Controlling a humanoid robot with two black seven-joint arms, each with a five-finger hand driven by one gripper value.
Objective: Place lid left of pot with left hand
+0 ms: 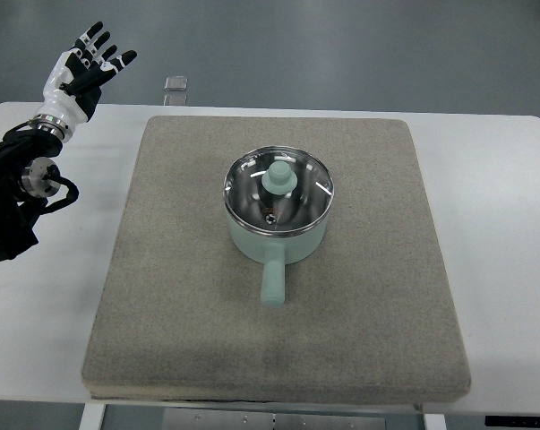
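The left hand's fingers [99, 47] were spread and held nothing, the left hand [81, 67] raised over the table's far left corner, well apart from the pot. The glass lid [278, 189] still sat on the mint-green pot [278, 235] at the middle of the grey mat [180, 296]. To do the step well, the hand would need to come down onto the lid's knob [277, 179] from above, pinch it squarely, and lift straight up before moving left. The knob seemed to point upward, though glare blurred it. The pot's handle [272, 285] pointed toward the robot, its long axis running near to far.
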